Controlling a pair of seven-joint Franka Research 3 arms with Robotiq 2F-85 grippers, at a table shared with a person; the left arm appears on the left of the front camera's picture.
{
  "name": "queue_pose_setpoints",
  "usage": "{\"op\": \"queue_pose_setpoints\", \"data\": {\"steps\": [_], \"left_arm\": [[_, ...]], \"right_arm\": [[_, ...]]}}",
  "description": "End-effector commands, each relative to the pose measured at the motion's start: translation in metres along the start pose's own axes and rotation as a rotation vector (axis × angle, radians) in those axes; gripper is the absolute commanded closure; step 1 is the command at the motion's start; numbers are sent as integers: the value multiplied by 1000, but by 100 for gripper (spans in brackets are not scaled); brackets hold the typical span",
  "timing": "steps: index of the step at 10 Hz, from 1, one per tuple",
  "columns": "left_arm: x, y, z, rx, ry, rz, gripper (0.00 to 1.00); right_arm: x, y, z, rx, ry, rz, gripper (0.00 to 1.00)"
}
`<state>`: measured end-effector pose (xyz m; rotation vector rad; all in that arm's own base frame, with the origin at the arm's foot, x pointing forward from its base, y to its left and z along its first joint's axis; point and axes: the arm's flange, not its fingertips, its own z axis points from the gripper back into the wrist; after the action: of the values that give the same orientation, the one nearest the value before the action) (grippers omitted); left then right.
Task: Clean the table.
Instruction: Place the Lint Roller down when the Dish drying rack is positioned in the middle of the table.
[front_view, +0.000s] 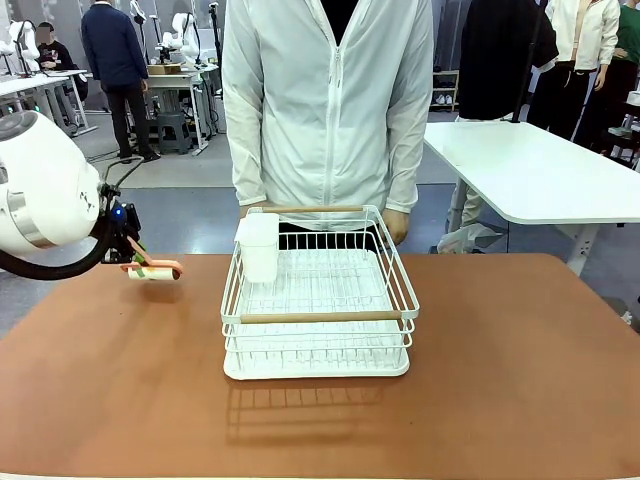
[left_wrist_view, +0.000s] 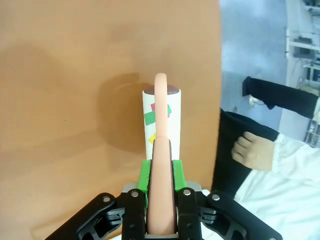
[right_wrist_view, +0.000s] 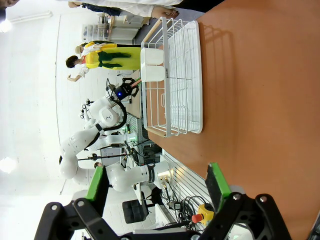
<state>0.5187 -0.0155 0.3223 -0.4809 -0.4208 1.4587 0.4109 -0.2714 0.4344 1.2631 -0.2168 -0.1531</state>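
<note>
Over at the left edge of the reddish-brown surface (front_view: 480, 370), the left gripper (left_wrist_view: 161, 167) has its jaws clamped on a lint roller (left_wrist_view: 161, 120), roller end pointing sideways, just above the top. Right gripper (right_wrist_view: 157, 187) hangs wide open, well away.

Wire rack (front_view: 318, 300) blocks mid-table (front_view: 520, 380) — flanks seemingly open.

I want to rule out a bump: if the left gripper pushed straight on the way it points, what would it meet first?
Most likely the table. The left gripper, jaws shut on the lint roller handle, points down at the bare brown top; the lint roller it carries would touch first. How far above the top it hangs is unclear.
</note>
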Motion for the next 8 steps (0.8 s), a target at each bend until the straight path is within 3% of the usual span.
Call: {"op": "queue_pose_setpoints", "data": {"steps": [1, 2, 3, 4, 5, 6, 7, 8], "left_arm": [[-2, 6, -9, 12, -14, 33, 81], [-2, 8, -10, 24, -19, 32, 81], [-1, 8, -8, 48, -17, 55, 67], [-1, 8, -5, 47, -25, 45, 62], [-2, 8, 0, 67, -15, 50, 47], [-4, 9, 8, 75, -23, 42, 42], [-5, 9, 15, 83, -28, 44, 28], [-6, 8, 23, 85, -41, 44, 23]], "right_arm": [[-3, 4, 0, -3, 3, 5, 0], [-3, 4, 0, -3, 3, 5, 0], [-3, 4, 0, -3, 3, 5, 0], [-3, 4, 0, -3, 3, 5, 0], [-3, 4, 0, -3, 3, 5, 0], [-3, 4, 0, -3, 3, 5, 0], [-3, 4, 0, -3, 3, 5, 0], [-3, 4, 0, -3, 3, 5, 0]]}}
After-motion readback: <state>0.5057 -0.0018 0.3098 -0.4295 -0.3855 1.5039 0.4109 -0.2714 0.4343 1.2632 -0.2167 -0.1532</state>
